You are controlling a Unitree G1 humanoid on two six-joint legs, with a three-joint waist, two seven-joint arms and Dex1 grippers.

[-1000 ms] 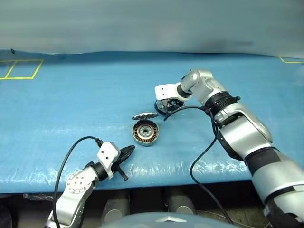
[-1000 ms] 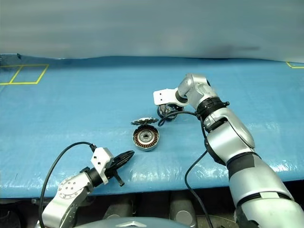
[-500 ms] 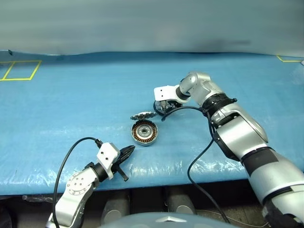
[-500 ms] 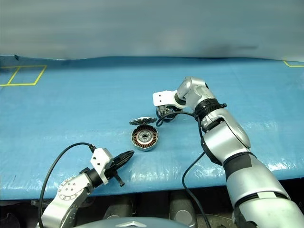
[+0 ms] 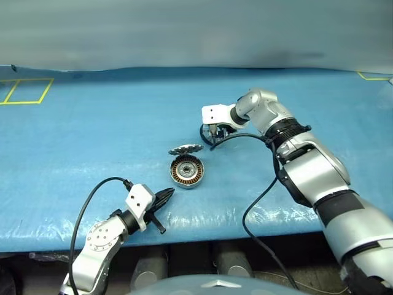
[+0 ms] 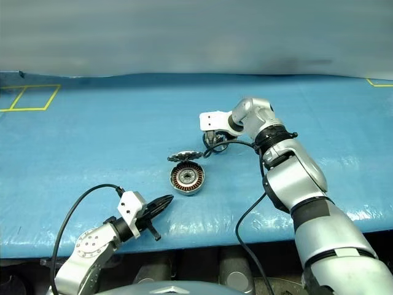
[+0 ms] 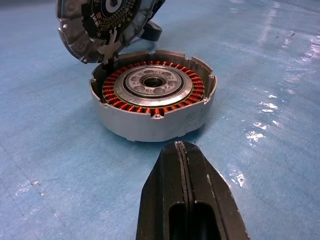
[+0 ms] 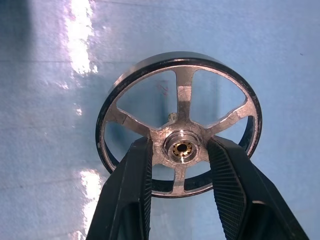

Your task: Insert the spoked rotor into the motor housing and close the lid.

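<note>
The spoked rotor [image 8: 179, 127], a black ring with pale spokes, sits between the fingers of my right gripper [image 8: 180, 145]. The pads press on its hub from both sides. From the head views the gripper [image 5: 212, 130] points down at the table's middle, with the rotor [image 5: 207, 133] dark under it. The motor housing [image 5: 186, 171] lies open nearer to me, its copper winding [image 7: 150, 95] showing. Against the housing's far rim leans the lid [image 5: 186, 149], tilted with its inner face [image 7: 100, 25] showing. My left gripper [image 5: 167, 195] rests shut near the front edge, aimed at the housing.
A blue sheet [image 5: 92, 135] covers the table. Yellow tape marks lie at the far left [image 5: 24, 91] and far right [image 5: 374, 77]. A black cable [image 5: 258, 196] hangs from my right arm over the front edge.
My right gripper's fingers have drawn in around the rotor's hub, and the hand has shifted slightly up and right. Left arm, housing and lid are unchanged.
</note>
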